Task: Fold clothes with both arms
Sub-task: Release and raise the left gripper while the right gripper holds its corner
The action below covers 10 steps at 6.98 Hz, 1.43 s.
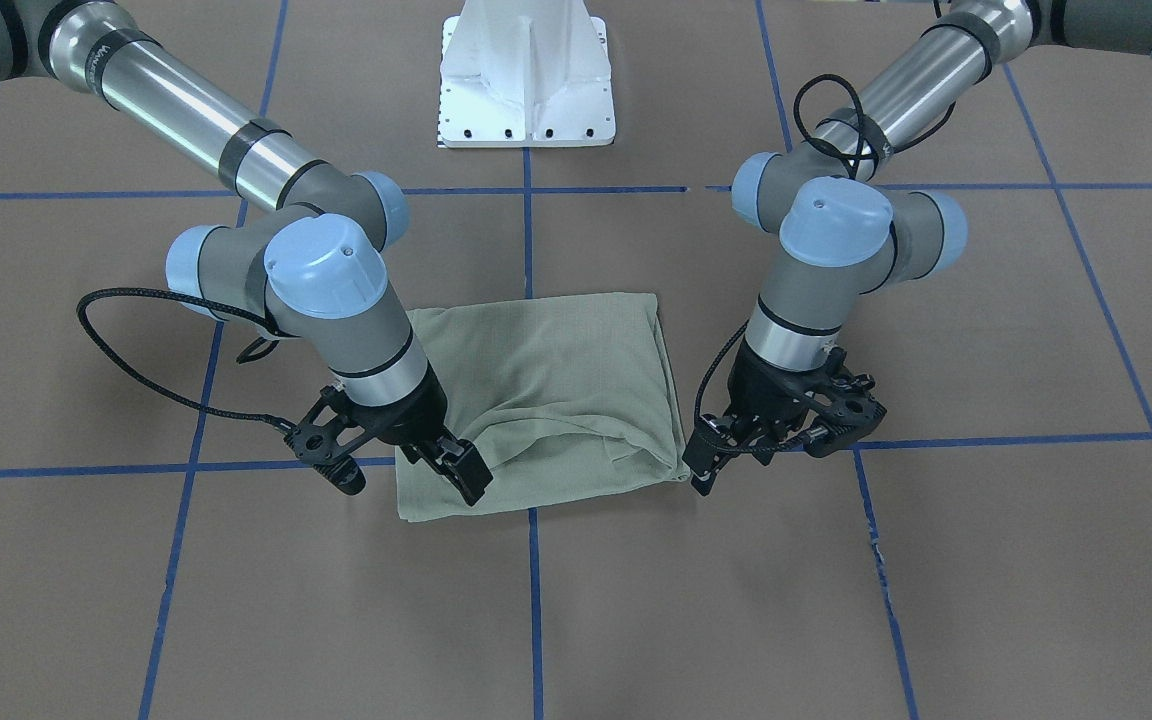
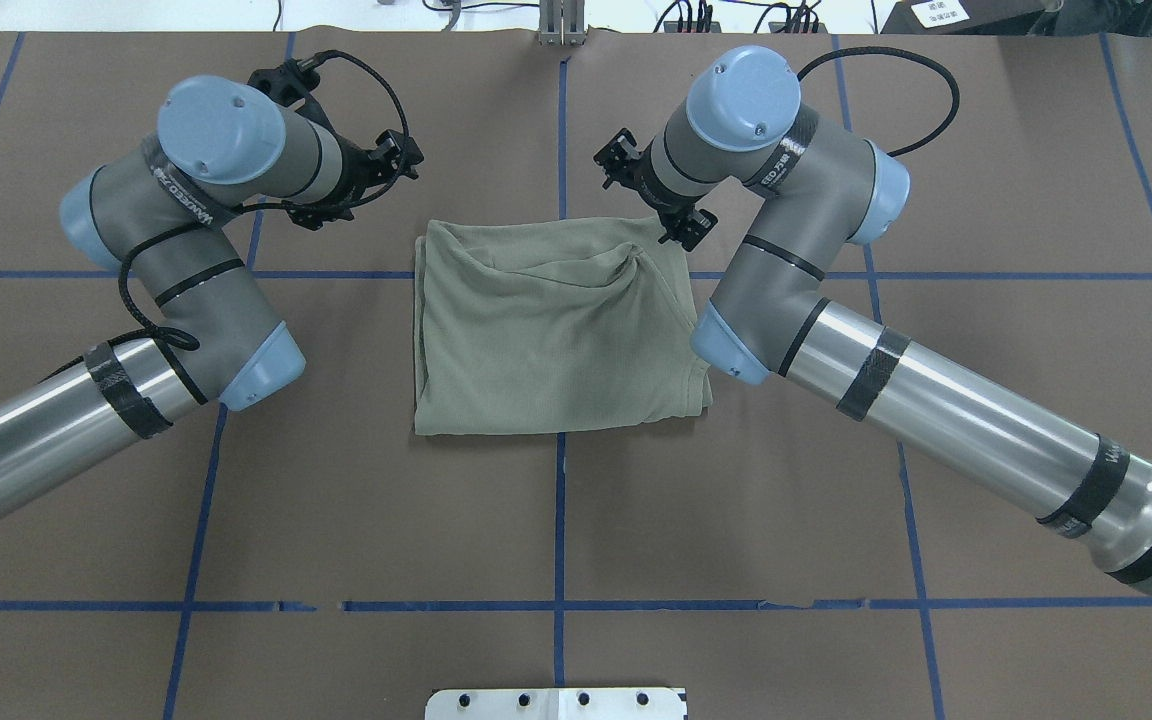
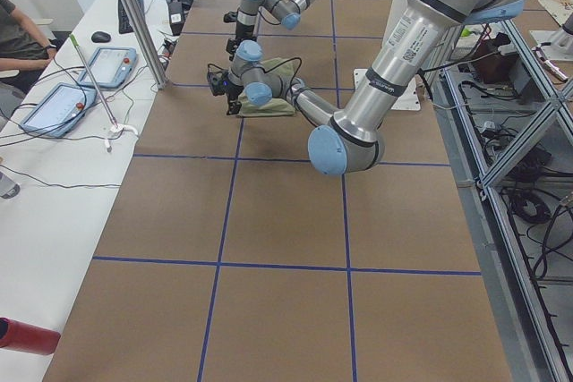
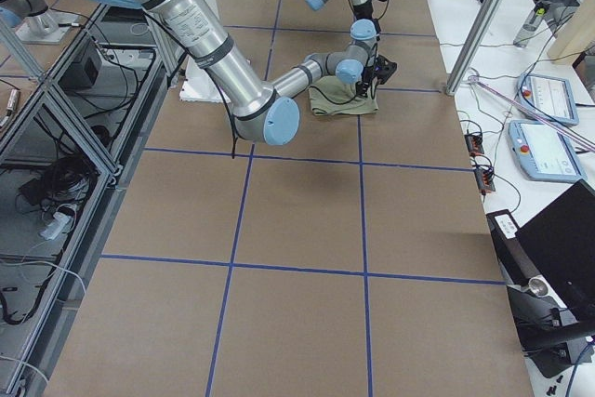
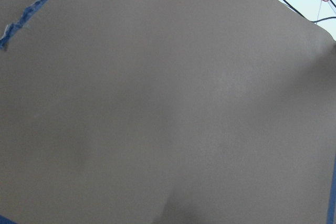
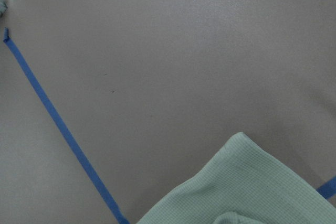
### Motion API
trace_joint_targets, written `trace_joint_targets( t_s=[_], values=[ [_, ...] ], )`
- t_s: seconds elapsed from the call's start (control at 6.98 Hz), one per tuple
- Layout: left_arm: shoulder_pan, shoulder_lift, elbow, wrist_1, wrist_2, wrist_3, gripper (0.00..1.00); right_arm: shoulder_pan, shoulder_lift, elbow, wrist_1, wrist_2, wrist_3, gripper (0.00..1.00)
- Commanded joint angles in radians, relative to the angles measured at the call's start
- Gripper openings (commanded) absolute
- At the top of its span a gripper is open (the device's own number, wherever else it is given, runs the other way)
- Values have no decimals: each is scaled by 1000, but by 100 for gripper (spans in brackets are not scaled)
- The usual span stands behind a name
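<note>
The pale sage-green knit shirt (image 1: pixel 546 380) lies folded in the middle of the brown table (image 1: pixel 986 600), with one edge rumpled. I judge that a pinch there could take only the top layer and open the fold. Both black grippers are spread and empty: the right gripper (image 1: pixel 401 468) has a finger over one corner, and the left gripper (image 1: pixel 771 445) is just beside the other.

An edge crops the pedestal (image 1: pixel 526 75), and in side views the shirt (image 4: pixel 339 104) is too small for detail.

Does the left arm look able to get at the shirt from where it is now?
Likely yes: the left tool sits open right beside the edge of the shirt, and nothing visible lies in its way.
</note>
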Motion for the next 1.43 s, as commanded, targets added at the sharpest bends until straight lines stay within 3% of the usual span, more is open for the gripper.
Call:
trace_joint_targets(
  t_s=[0.0, 0.29, 0.57, 1.0, 1.29],
  values=[
    [-39, 26, -11, 2, -78, 134, 100, -39, 1, 10, -13, -6, -111, 100],
    [-60, 104, -90, -1, -95, 187, 100, -76, -1, -1, -47, -9, -132, 98],
    [-60, 104, -90, -2, -95, 185, 100, -75, 14, 1, -146, -4, -132, 74],
    [-60, 106, -89, -4, -95, 179, 100, -21, 21, -10, -157, -9, -147, 70],
    [-60, 106, -89, -5, -95, 178, 100, -21, 71, -83, -157, -7, -161, 70]
  ],
)
